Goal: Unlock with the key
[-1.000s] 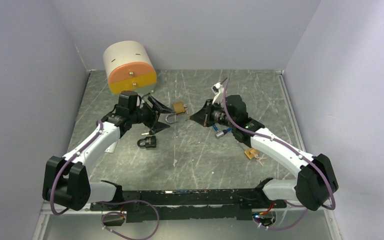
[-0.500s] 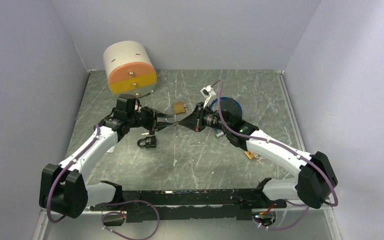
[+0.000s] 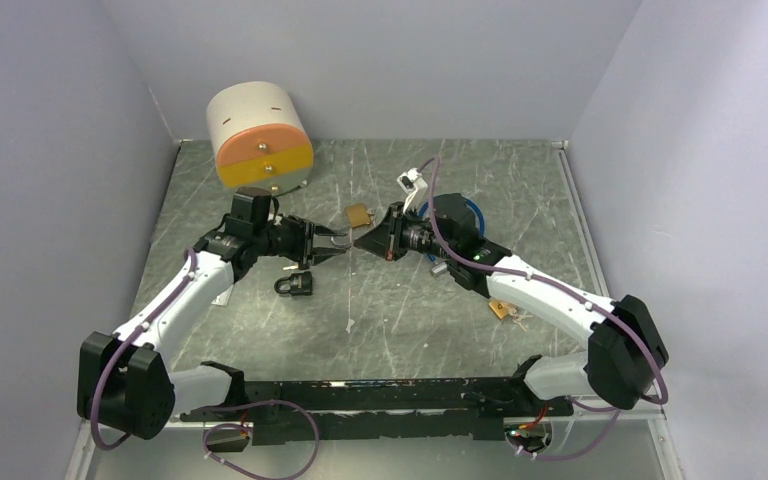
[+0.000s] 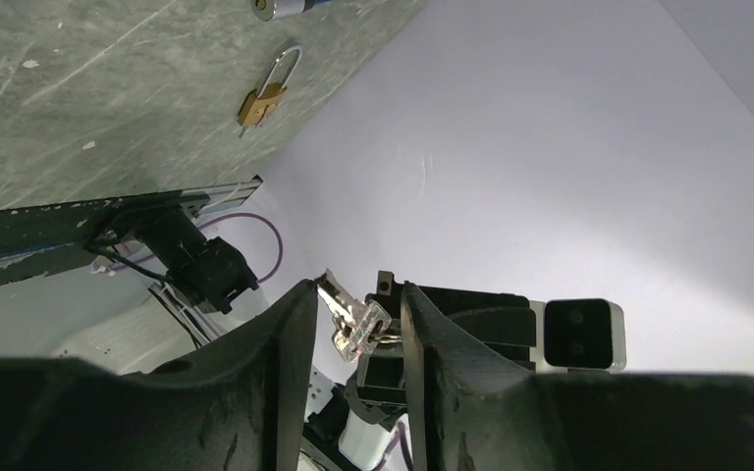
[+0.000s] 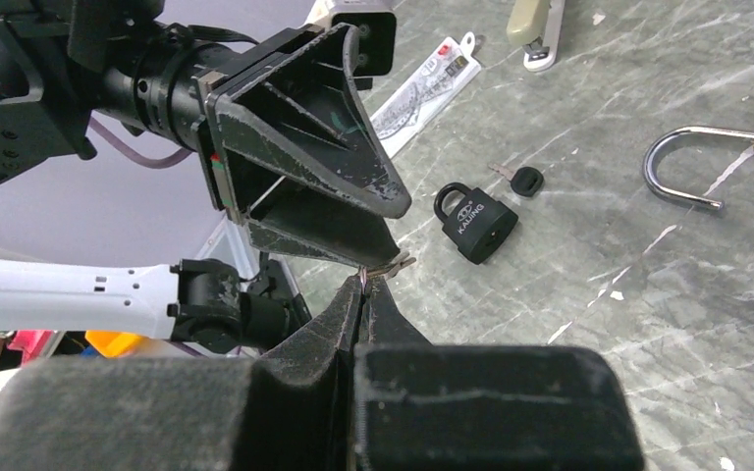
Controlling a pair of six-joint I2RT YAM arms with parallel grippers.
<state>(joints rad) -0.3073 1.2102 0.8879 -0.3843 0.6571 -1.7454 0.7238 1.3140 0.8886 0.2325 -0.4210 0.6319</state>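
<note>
The whole thing hinges on the key [image 4: 355, 322] right now, and it isn't anywhere near a keyhole. It's up in the air over the middle of the tabletop [image 3: 410, 330], right where the two tools meet nose to nose.

The right tool [image 5: 365, 283] is clenched tight on the ring end of it. The left tool [image 3: 338, 243] has a finger on either side of the key. From the left wrist view the key lies slantwise across that gap, tip against one finger and ring near the other. I honestly can't tell if it's pinching or just bracketing. The key's long axis runs roughly along the line between the two tools, so left-right across the tabletop.

Locks:
- A brass padlock [image 3: 358, 213] lies just behind the meeting point, with its shackle toward the left tool.
- A black padlock [image 3: 295, 285] lies flat on the near side of the left tool.
- A second brass padlock [image 3: 503, 308] sits beside the right forearm, well apart from the key.

The first two are closer to the left arm, so my guess is that whichever tool ends up with the key has to swing it down and toward that side. No idea which lock this key fits.

Only container is the drawer unit [image 3: 260, 135] in the back left corner. All three drawers are shut, so whatever's inside is hidden.
</note>
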